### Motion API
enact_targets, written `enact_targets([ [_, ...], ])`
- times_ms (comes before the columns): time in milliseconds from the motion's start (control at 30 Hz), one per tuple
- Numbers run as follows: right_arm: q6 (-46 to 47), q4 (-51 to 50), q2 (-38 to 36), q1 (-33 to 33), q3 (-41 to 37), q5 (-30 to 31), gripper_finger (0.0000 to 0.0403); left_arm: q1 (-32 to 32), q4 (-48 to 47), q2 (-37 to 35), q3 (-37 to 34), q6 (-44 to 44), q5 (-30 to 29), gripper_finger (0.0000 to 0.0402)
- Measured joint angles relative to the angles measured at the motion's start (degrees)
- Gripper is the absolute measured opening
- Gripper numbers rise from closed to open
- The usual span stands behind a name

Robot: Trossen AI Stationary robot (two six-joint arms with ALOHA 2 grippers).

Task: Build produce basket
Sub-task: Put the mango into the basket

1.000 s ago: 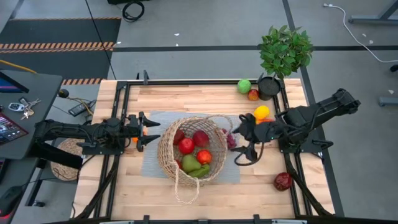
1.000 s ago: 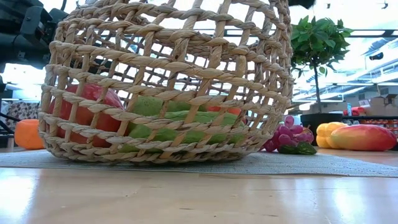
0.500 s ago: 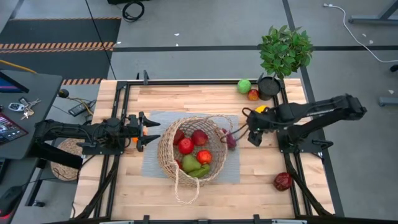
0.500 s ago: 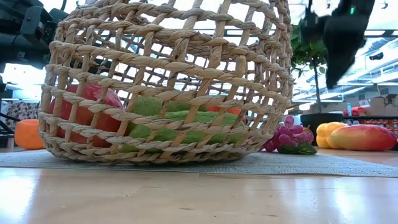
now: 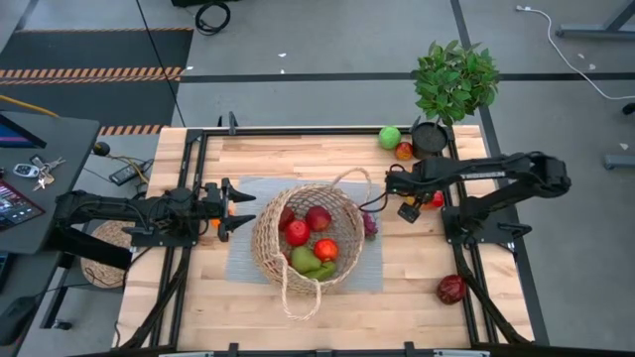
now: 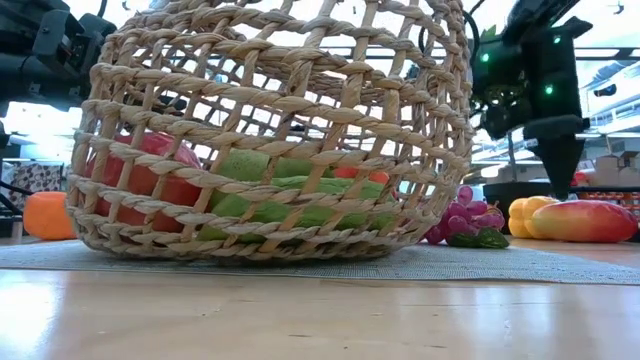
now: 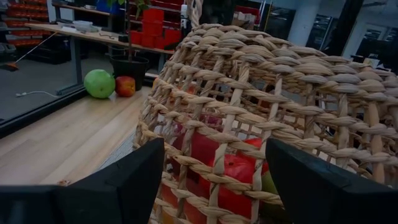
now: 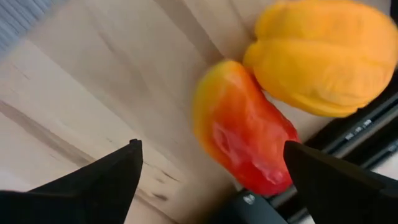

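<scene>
The wicker basket (image 5: pixel 306 238) stands on a grey mat and holds red and green produce (image 5: pixel 310 238). My left gripper (image 5: pixel 246 209) is open at the basket's left wall (image 7: pixel 249 124), close by it. My right gripper (image 8: pixel 210 146) is open and points down above the red-orange mango (image 8: pixel 242 143) and the yellow pepper (image 8: pixel 323 56), right of the basket. In the low view the right gripper (image 6: pixel 558 160) hangs over both pieces. Purple grapes (image 6: pixel 465 222) lie against the basket's right foot.
A green apple (image 5: pixel 389 137), a small red fruit (image 5: pixel 403 151) and the potted plant (image 5: pixel 451 84) stand at the far right corner. A dark red fruit (image 5: pixel 451 289) lies near the right front. An orange piece (image 6: pixel 48 215) sits under my left gripper. Black rails frame the table (image 5: pixel 298 154).
My right gripper has swung from the basket's right side toward the far edge and has come over the mango and yellow pepper, tipping to point down. The basket has rocked slightly, and its far handle loop now stands out toward the far edge.
</scene>
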Motion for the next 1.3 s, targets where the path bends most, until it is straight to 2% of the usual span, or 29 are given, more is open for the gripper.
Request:
enact_targets([
  [333, -7.8, -1.2, 6.1, -3.6, 0.0, 1.0, 0.0394, 0.0, 0.0, 0.0, 0.0, 0.0, 0.0, 0.0286],
  [567, -9.3, -1.1, 12.8, -5.7, 0.0, 1.2, 0.039, 0.0, 0.0, 0.0, 0.0, 0.0, 0.0, 0.0286],
  [867, -11.5, -1.3, 20.8, -5.9, 0.6, 3.0, 0.0322, 0.0, 0.0, 0.0, 0.0, 0.0, 0.0, 0.0286],
  [1033, -11.1, -2.1, 19.3, -5.5, 3.2, 1.8, 0.0304, 0.0, 0.0, 0.0, 0.0, 0.0, 0.0, 0.0286],
  [1300, -9.3, -1.8, 8.5, -3.9, 9.5, 3.8, 0.0307, 0.0, 0.0, 0.0, 0.0, 0.0, 0.0, 0.0286],
])
